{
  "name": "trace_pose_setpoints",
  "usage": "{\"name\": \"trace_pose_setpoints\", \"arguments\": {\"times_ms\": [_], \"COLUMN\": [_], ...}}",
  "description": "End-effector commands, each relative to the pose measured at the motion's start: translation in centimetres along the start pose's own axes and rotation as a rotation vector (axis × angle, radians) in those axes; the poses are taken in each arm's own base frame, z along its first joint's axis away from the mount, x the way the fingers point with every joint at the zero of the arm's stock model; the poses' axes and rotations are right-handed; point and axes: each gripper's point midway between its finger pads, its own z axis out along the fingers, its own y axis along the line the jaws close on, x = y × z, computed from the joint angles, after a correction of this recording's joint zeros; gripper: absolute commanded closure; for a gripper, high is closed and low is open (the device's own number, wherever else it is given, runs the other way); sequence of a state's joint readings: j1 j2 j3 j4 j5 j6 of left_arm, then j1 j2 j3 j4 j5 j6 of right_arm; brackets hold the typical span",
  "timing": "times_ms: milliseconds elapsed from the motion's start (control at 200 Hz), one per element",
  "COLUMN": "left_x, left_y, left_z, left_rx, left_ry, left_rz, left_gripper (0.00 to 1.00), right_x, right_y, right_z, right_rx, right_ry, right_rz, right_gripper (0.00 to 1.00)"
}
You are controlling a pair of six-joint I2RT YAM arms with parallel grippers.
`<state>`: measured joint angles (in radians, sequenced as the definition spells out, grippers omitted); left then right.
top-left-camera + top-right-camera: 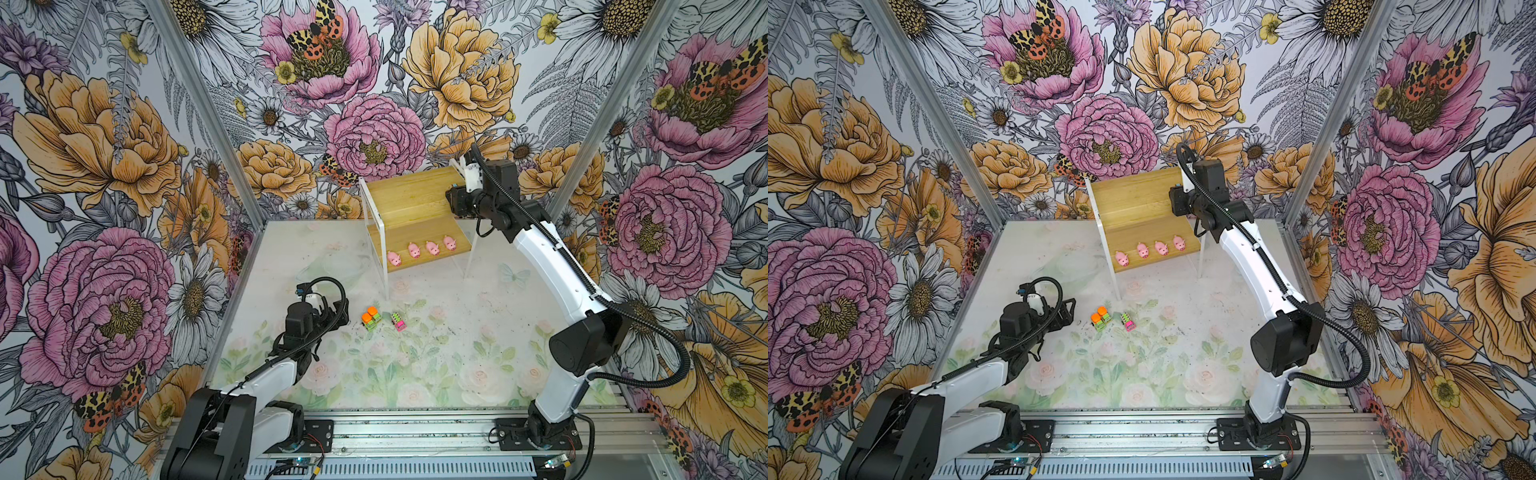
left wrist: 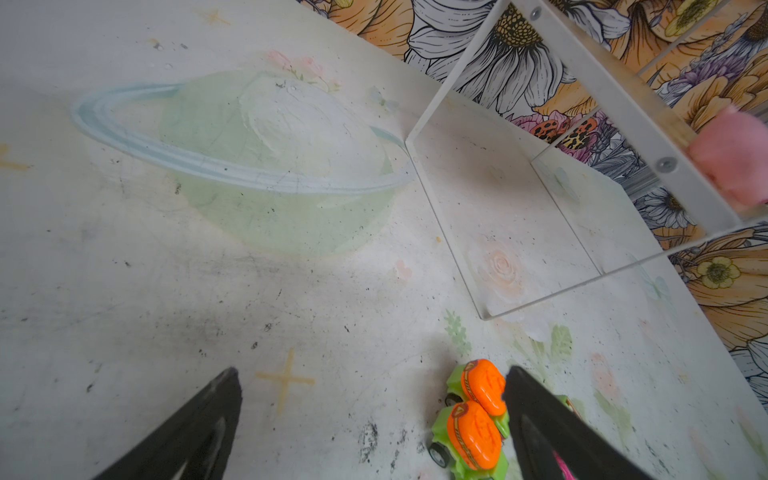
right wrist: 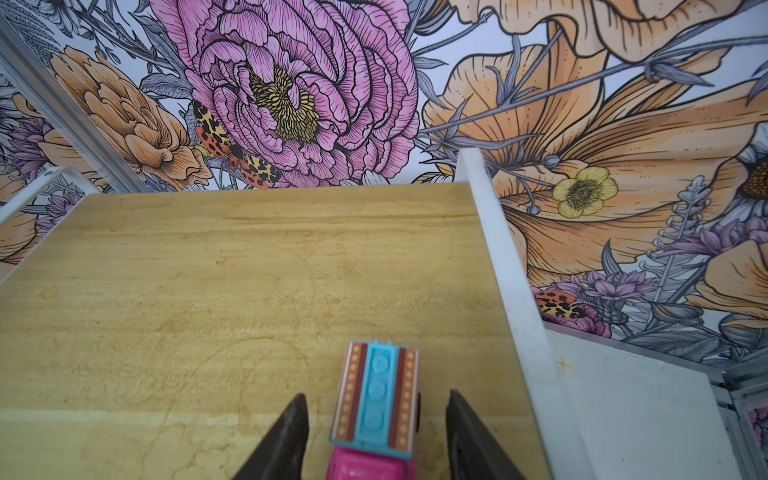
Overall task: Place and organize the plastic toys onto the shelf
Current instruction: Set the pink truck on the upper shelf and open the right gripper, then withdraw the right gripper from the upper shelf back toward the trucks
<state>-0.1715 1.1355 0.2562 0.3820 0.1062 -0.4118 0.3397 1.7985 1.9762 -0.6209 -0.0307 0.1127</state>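
While the right gripper [image 3: 377, 395] hangs over the upper board of the shelf [image 1: 399, 195], at its right end, its jaws stand apart, clear of the blue-topped pink truck [image 3: 376, 386] resting there. Four pink pigs [image 1: 432, 248] line the lower board. The left gripper [image 2: 372, 369], spread wide, hovers beside two orange-and-green trucks [image 1: 371, 318] and a green-topped pink truck [image 1: 398, 321] on the table [image 1: 457, 332].

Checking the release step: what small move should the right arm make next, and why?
Probably draw the right gripper straight up and back. Its jaws stand apart with a gap on each side of the blue-topped pink truck, which appears to sit on the shelf's top board, so a clean retreat should not nudge it.
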Motion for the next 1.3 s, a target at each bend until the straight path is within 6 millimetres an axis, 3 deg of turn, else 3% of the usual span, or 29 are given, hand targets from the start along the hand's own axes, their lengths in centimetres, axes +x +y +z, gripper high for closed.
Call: {"name": "trace_pose_setpoints", "arguments": {"times_ms": [0, 300, 465, 590, 721, 846, 946, 1121, 1196, 1291], "left_x": [-1.0, -1.0, -1.0, -1.0, -1.0, -1.0, -0.9, -0.9, -0.8, -0.8], "left_y": [-0.5, -0.5, -0.5, -0.5, -0.5, -0.5, -0.6, -0.6, -0.7, -0.7], "left_z": [0.1, 0.2, 0.1, 0.1, 0.1, 0.1, 0.3, 0.3, 0.3, 0.3], "left_rx": [0.023, 0.023, 0.022, 0.023, 0.024, 0.023, 0.026, 0.03, 0.033, 0.035], "left_ry": [-0.02, -0.019, -0.02, -0.021, -0.02, -0.02, -0.012, -0.011, -0.007, -0.008], "left_rz": [0.019, 0.018, 0.019, 0.019, 0.019, 0.018, 0.018, 0.019, 0.019, 0.02], "left_gripper": [0.01, 0.01, 0.01, 0.01, 0.01, 0.01, 0.01, 0.01, 0.01, 0.01], "right_x": [-1.6, -2.2, -2.5, -2.6, -0.7, 4.2, 10.6, 23.3, 27.0, 30.1], "right_y": [-0.2, -0.5, -0.6, 0.9, 3.1, 5.9, 8.1, 12.3, 13.6, 14.8], "right_z": [-1.7, -3.0, -4.3, -6.6, -9.1, -11.2, -11.6, -10.0, -9.4, -8.7], "right_rx": [0.012, 0.033, 0.042, -0.035, -0.145, -0.255, -0.361, -0.475, -0.492, -0.478], "right_ry": [-0.043, -0.065, -0.081, -0.108, -0.125, -0.152, -0.119, -0.05, -0.088, -0.111], "right_rz": [-0.012, -0.04, -0.051, -0.072, -0.105, -0.178, -0.194, -0.12, -0.062, -0.049], "right_gripper": [0.42, 0.3, 0.29, 0.29, 0.3, 0.3, 0.31, 0.33, 0.34, 0.35]}}
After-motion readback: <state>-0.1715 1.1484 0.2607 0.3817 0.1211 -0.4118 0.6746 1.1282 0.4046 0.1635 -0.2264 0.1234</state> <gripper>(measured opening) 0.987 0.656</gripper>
